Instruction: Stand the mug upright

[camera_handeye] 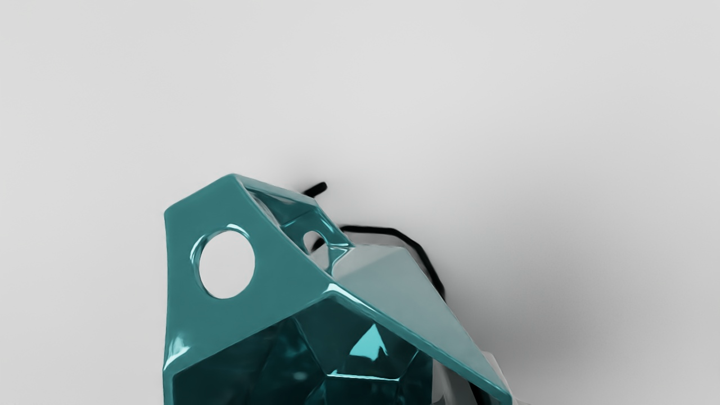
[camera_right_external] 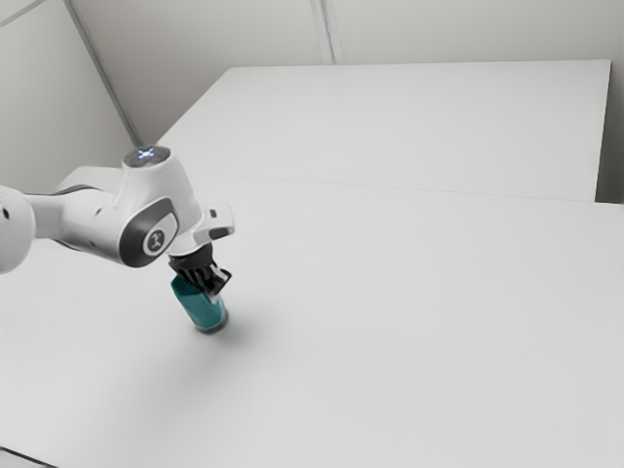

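Note:
In the exterior view my gripper [camera_right_external: 214,283] points down at the upper part of the teal mug [camera_right_external: 201,308], overlapping its rim on the side toward the exterior view's right. The mug leans, with its mouth toward the exterior view's left and its darker base lower, near the table. In the wrist view the faceted mug [camera_handeye: 242,332] is close below my hand, its hollow inside partly visible and a round hole through a flat teal part. Whether the gripper holds the mug is hidden.
A broad white table [camera_right_external: 409,322] extends around the mug. Another pale surface [camera_right_external: 409,127] lies beyond it, with walls behind. A dark line crosses the near corner at the exterior view's left.

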`<action>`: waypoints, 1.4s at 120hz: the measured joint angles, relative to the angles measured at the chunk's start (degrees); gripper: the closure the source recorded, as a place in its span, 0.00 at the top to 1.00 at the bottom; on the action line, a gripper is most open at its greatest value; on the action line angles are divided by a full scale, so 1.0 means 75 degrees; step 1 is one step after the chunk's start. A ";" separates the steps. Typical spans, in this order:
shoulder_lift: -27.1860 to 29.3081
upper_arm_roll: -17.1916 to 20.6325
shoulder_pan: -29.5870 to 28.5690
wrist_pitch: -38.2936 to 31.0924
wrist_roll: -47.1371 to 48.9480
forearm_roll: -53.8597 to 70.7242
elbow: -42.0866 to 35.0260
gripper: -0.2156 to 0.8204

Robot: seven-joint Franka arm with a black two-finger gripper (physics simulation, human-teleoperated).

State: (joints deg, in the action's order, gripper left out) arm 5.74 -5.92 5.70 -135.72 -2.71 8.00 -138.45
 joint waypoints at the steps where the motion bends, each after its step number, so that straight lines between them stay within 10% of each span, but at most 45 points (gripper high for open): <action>1: -0.0006 0.0001 0.0002 0.0000 0.0008 0.0000 0.0000 0.04; 49: -0.0155 0.0006 0.0044 -0.0067 0.0292 0.0007 0.0000 0.04; 168: 0.0383 0.0125 0.0129 0.0490 0.0475 -0.0318 0.0567 0.72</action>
State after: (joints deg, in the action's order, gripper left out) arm 8.62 -4.99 6.67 -132.04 0.85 5.61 -134.20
